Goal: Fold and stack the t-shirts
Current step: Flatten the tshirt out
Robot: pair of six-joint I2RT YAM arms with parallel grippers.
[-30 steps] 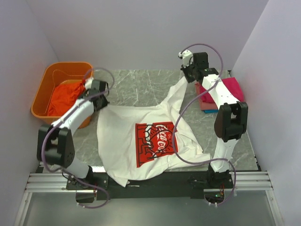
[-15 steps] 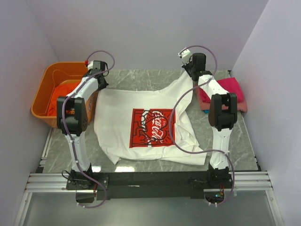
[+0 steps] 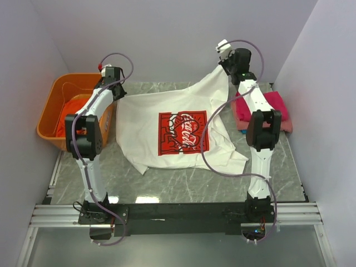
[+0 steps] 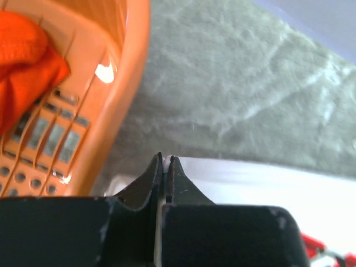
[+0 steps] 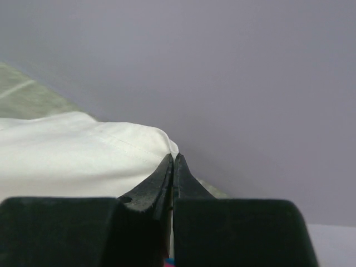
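Your left pincer (image 4: 165, 158) is pinched together on an edge of the white t-shirt (image 3: 139, 128), just beside the orange basket (image 3: 49, 108), near the basket's far corner on the shirt side. Your right pincer (image 5: 173, 157) is likewise clamped on a hem of that shirt, at the end farthest from the basket. It is held up off the counter (image 3: 167, 186), so the cloth rises to it in a slope. The shirt itself lies spread on the counter right next to the basket, red print (image 3: 182, 132) face up, its near hem rumpled. An orange-red t-shirt (image 3: 69, 115) sits crumpled inside the basket. A folded pink pile (image 3: 272, 107) lies well apart from the basket, beyond the white shirt.
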